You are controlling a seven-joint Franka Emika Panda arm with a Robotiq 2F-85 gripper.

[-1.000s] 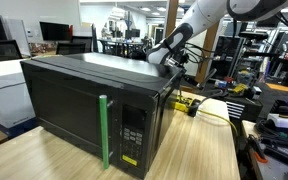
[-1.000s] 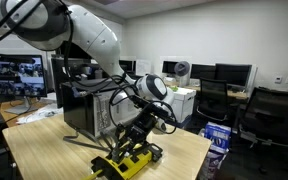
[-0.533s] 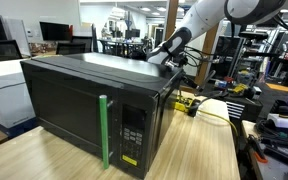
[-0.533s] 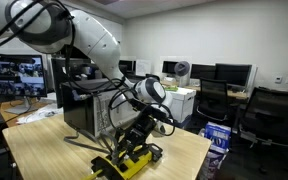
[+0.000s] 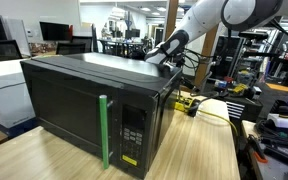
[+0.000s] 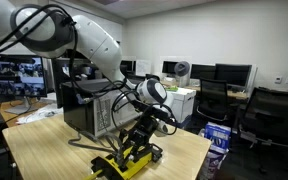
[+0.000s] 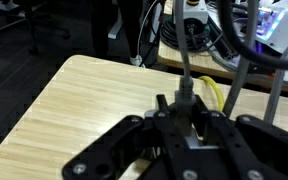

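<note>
Low centre in the wrist view, the gripper (image 7: 184,112) is pinching a gray cord (image 7: 183,68) in narrowed jaws, likely needing a steady pull next.

Arm (image 5: 199,18) stretched forward, wrist (image 6: 150,92) bent down; gripper (image 6: 136,140) pointing downward, jaws narrowed on a gray cord.
</note>
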